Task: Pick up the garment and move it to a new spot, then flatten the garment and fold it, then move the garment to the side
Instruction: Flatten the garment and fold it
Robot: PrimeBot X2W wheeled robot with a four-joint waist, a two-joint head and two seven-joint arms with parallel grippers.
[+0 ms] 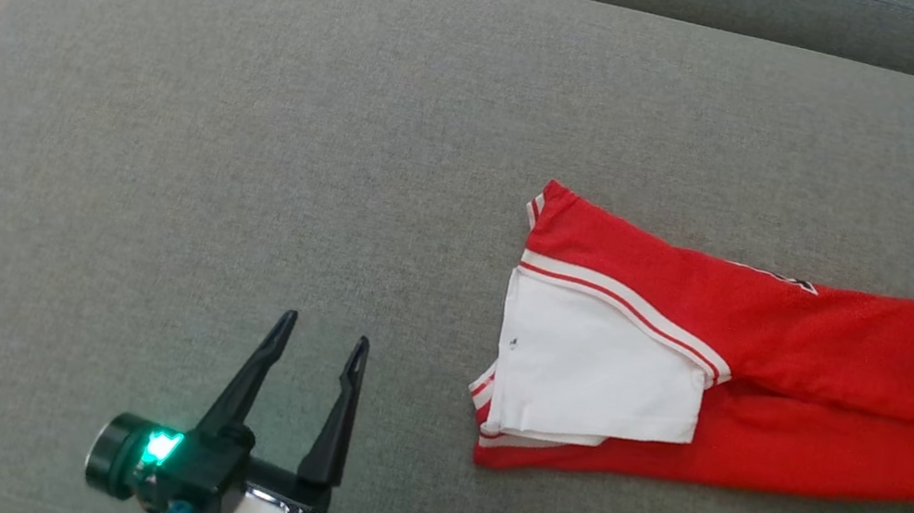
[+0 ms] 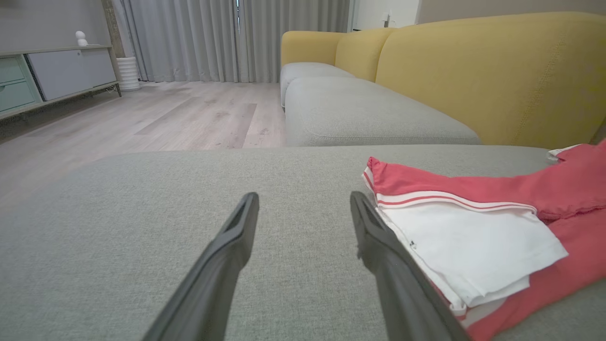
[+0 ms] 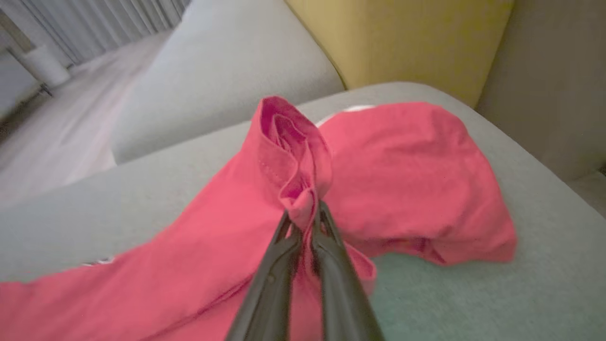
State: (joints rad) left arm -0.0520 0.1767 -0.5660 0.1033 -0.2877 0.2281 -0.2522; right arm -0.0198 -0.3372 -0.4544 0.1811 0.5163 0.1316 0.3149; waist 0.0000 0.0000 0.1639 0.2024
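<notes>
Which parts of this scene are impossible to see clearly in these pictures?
1. Head view: the red garment is cut off by the right edge.
2. Head view: its dark print is too small to read.
3. Right wrist view: blurred; the garment's bunched cloth hides the fingertips of the right hand.

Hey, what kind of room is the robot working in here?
Most likely a home living room: a yellow-backed sofa with grey seat cushions, floor-length curtains, a wood floor and a low sideboard. The red garment lies on a grey cushion.
</notes>
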